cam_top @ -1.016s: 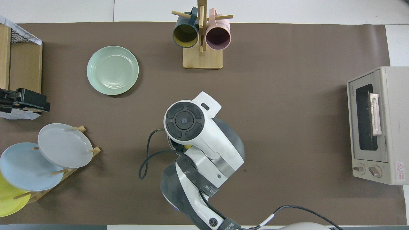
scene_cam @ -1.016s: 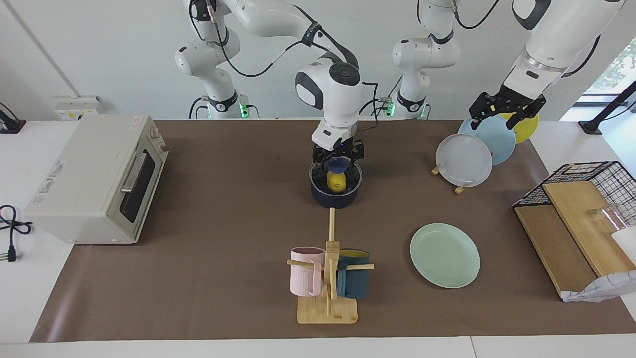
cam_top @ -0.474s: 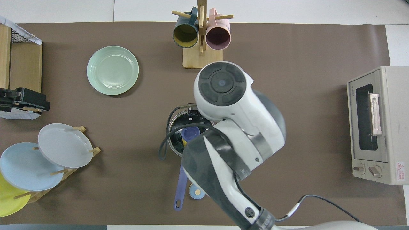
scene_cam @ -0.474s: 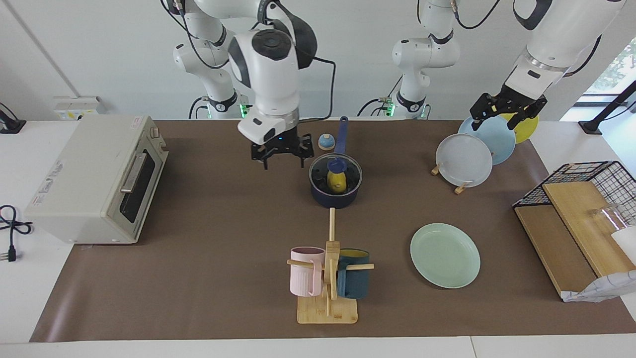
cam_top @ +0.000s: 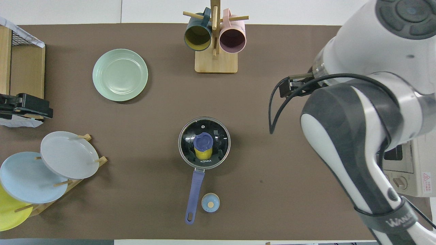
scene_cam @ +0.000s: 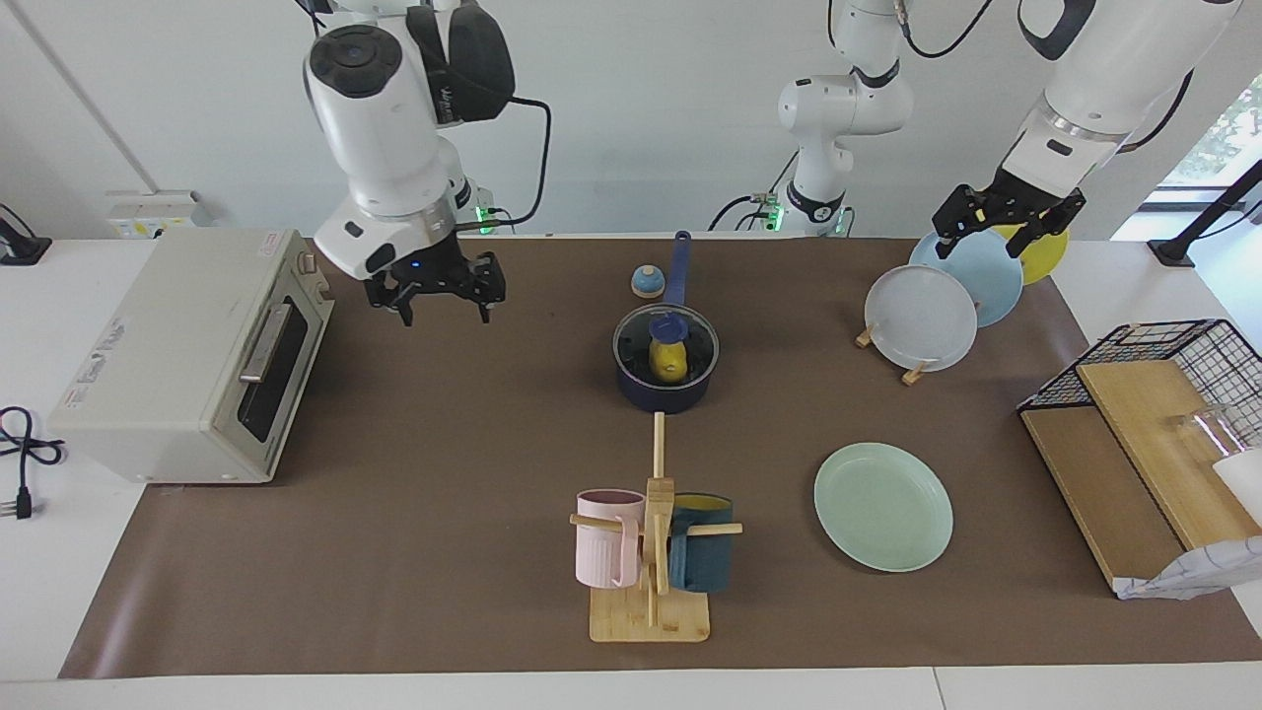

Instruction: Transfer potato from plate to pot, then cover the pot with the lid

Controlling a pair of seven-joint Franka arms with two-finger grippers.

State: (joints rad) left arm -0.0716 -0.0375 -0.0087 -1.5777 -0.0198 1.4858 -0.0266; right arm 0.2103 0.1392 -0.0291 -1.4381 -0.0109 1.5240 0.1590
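potato [scene_cam: 668,359] sits inside the navy saucepan [scene_cam: 663,390] at mid-bench, and the glass lid [scene_cam: 666,338] with its blue knob lies flat on the rim, so both halves of the job look done. the mint-green plate [scene_cam: 883,506] lies bare, farther from the robots and toward the left arm's end.

right pincer [scene_cam: 437,293] hangs wide and holding nothing over the brown mat beside the toaster oven [scene_cam: 192,355]; left pincer [scene_cam: 1006,225] hangs wide and empty over the plate rack [scene_cam: 922,318], waiting. what remains, i'd judge, is only pulling clear: the right arm should stay high, away from the saucepan's handle [scene_cam: 678,266] and the small bell [scene_cam: 647,282] beside it.

from above, the lid's seating shows as a full metal ring [cam_top: 204,143], with the potato under the knob, while the right arm hides its own pincer. the facing view shows both pincers' height and spread.
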